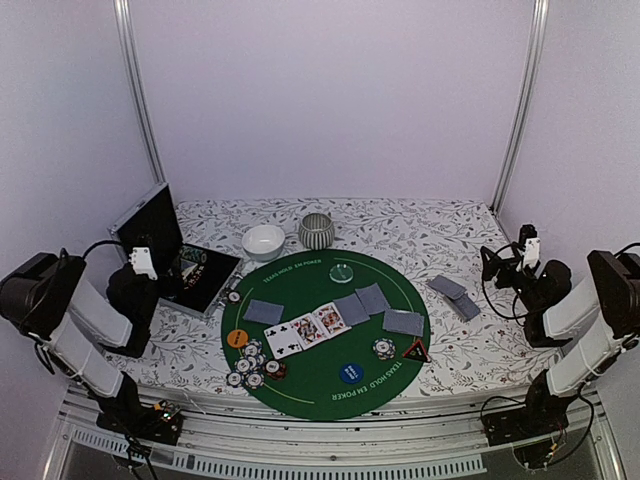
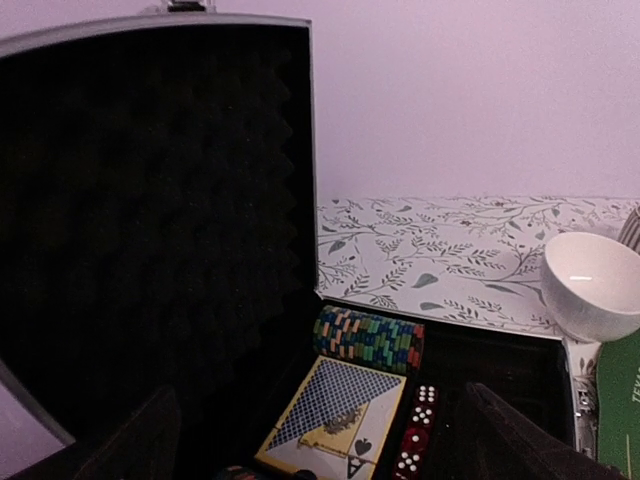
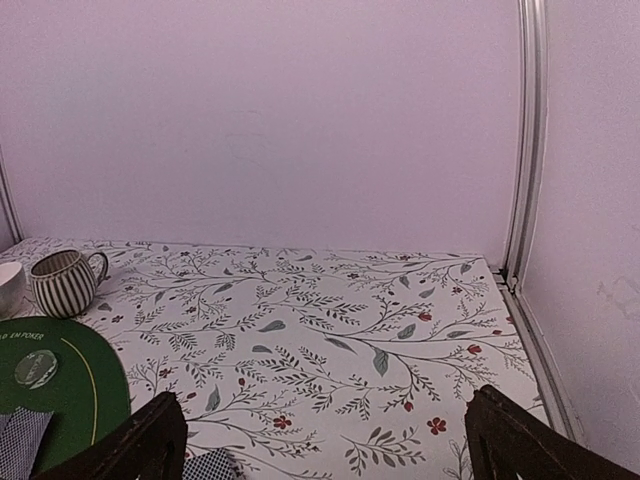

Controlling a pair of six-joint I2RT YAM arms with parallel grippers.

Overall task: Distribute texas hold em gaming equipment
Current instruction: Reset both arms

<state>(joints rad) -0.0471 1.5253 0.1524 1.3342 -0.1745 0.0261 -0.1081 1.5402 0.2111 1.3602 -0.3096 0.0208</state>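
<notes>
On the green mat [image 1: 300, 395] lie grey-blue-backed playing cards [image 1: 264, 311], three face-up cards [image 1: 305, 330], a heap of striped poker chips [image 1: 250, 366] and a smaller stack [image 1: 384, 348]. An orange disc [image 1: 237, 338], a blue disc [image 1: 350, 373], a pale green disc [image 1: 342, 271] and a red-black triangle [image 1: 416, 350] also rest there. A card deck [image 1: 453, 295] lies off the mat at the right. My left gripper [image 2: 320, 450] hangs open over the open case [image 1: 190, 270], above a chip row [image 2: 368, 338]. My right gripper [image 3: 325, 445] is open over bare tablecloth.
The case also holds a boxed deck [image 2: 335, 418] and red dice [image 2: 418, 430]; its lid [image 2: 150, 220] stands upright. A white bowl [image 1: 264, 241] and a striped grey mug [image 1: 316, 231] stand behind the mat. Frame posts [image 1: 515, 110] rise at the back corners.
</notes>
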